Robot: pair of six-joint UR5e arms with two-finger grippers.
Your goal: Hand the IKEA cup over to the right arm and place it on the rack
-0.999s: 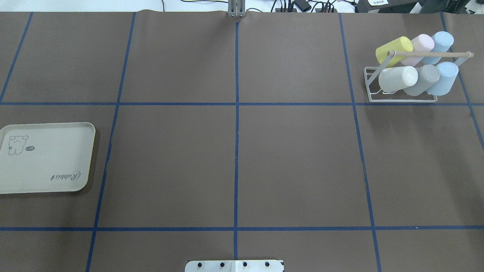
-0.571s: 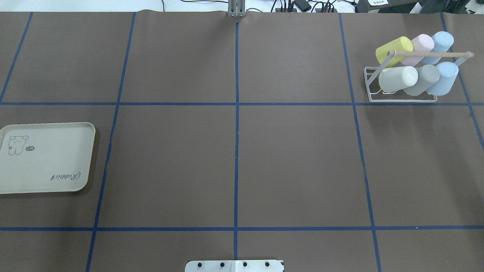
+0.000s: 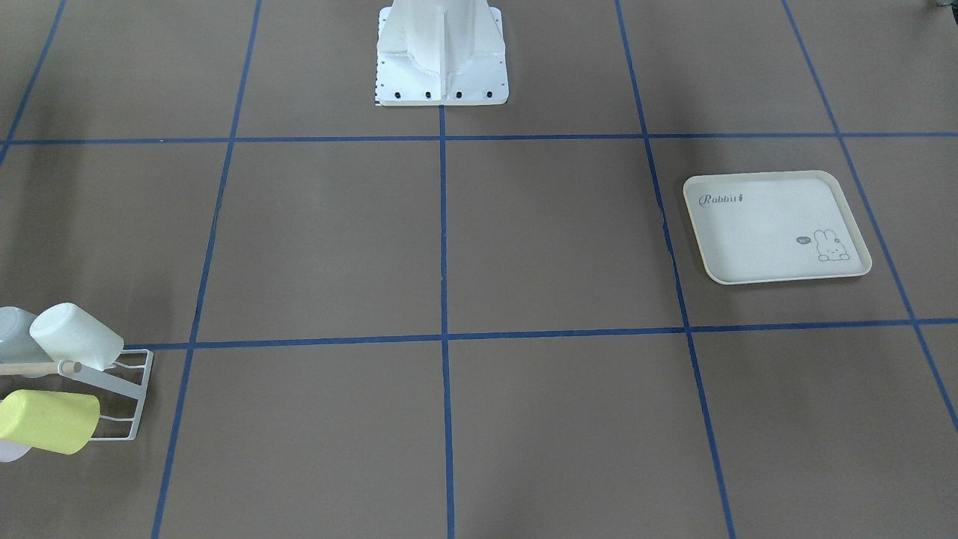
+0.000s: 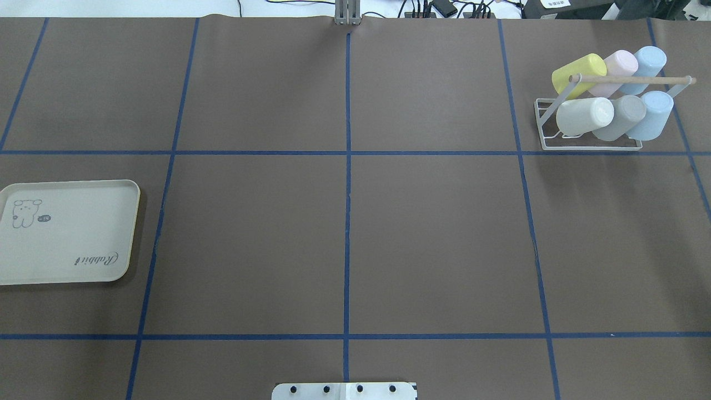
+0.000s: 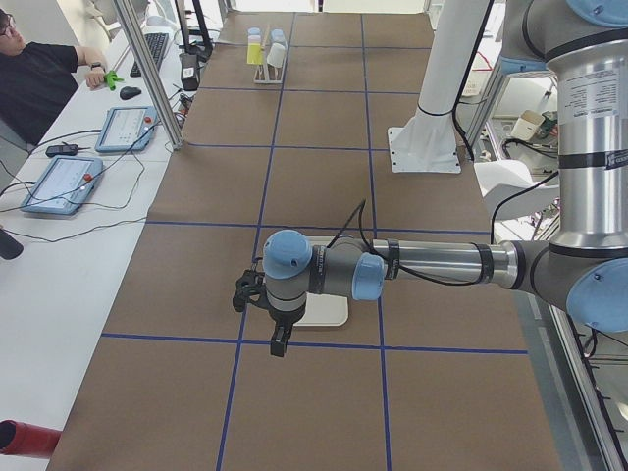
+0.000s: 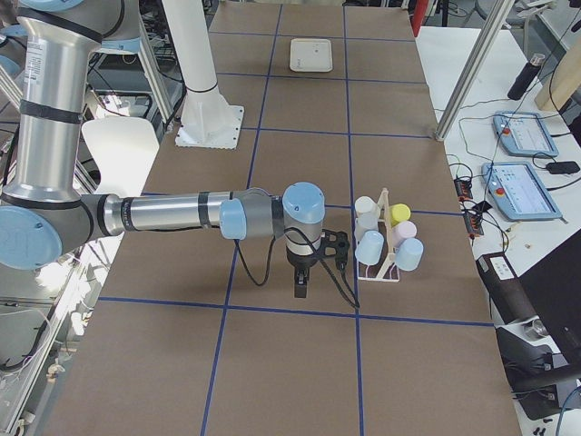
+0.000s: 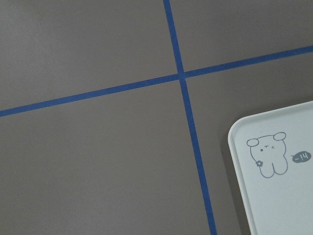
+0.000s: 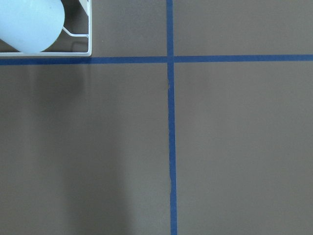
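- Nearest you, the robot's white base [image 3: 441,67] stands on the worktop [image 4: 433,239], and both arms reach out over it.
- The left claw [image 5: 280,341] hangs over the worktop just beside the rabbit-print tray [image 4: 66,233]. It shows only in the side view, so I cannot tell whether it is released or clenched. No cup shows at it.
- The right claw [image 6: 300,287] hangs over the worktop near the rack [image 4: 589,148] without touching it. It too shows only from the side, so I cannot tell its state either.
- At the far right, the rack carries six cups tilted on its prongs, either side of the wooden rod [image 4: 633,80].
- The front row holds the white cup [image 4: 583,115], the grey cup [image 4: 625,114] and the near blue cup [image 4: 655,111].
- The back row holds the yellow cup [image 4: 577,72], the pink cup [image 4: 619,64] and the far blue cup [image 4: 647,58].
- You cannot pick out which of these is the IKEA cup. Every cup in view already sits on the rack, so I judge the hand-over and placing done, with nothing left to move.
- The worktop is covered in brown paper, squared off by blue tape lines [image 4: 347,222].
- Beyond its far edge lie cables [image 4: 444,8]. At a white side table a person [image 5: 39,83] sits by control tablets [image 5: 64,182], with metal frame posts [image 5: 147,69] close by.
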